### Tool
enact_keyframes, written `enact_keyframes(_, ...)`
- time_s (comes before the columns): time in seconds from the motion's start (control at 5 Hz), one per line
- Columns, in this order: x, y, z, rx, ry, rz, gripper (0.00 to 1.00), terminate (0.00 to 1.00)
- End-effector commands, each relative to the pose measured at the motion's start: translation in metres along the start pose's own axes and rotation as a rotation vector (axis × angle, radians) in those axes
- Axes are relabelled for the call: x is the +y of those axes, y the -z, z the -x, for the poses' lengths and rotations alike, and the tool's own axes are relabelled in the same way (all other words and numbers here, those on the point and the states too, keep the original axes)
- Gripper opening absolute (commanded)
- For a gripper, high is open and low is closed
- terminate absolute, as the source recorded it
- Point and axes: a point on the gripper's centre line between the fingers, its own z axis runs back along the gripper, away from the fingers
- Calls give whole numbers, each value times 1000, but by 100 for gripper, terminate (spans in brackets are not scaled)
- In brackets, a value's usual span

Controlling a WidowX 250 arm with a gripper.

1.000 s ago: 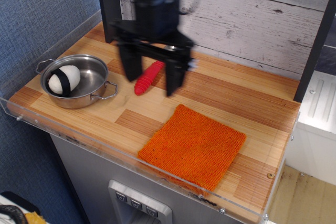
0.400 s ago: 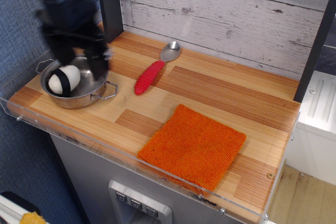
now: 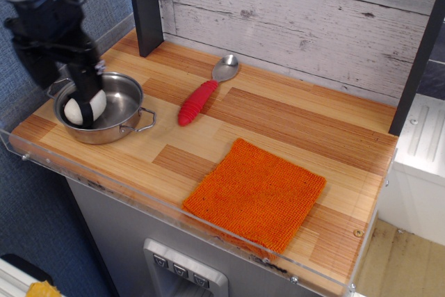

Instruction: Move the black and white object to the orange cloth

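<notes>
The black and white object [image 3: 98, 104], a white egg-shaped lump with a black band, lies inside a steel pot [image 3: 129, 117] at the left of the wooden counter. My black gripper [image 3: 62, 83] hangs over the pot's left side with its jaws spread and nothing between them. One of its fingers [image 3: 87, 90] reaches down in front of the lump and hides part of its band. The orange cloth [image 3: 257, 194] lies flat near the counter's front edge, well to the right of the pot.
A red-handled spoon [image 3: 198, 101] lies to the right of the pot. A dark post [image 3: 144, 8] stands at the back left. A clear acrylic lip [image 3: 104, 182] runs along the counter's front and left edges.
The gripper has swung left from above the spoon to over the pot, and has come lower beside the lump. The lump, spoon and cloth have not moved.
</notes>
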Motion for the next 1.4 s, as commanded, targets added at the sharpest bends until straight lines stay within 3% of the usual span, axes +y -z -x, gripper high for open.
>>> enact_keyframes(0.0, 45, -2, -18, -61, -78, -37, 100, 0)
enact_keyframes(0.6, 22, 17, -33, -51, -100, -51, 100, 0)
enact_keyframes(1.2, 17, 50, -37, 10, -84, -2, 100, 0)
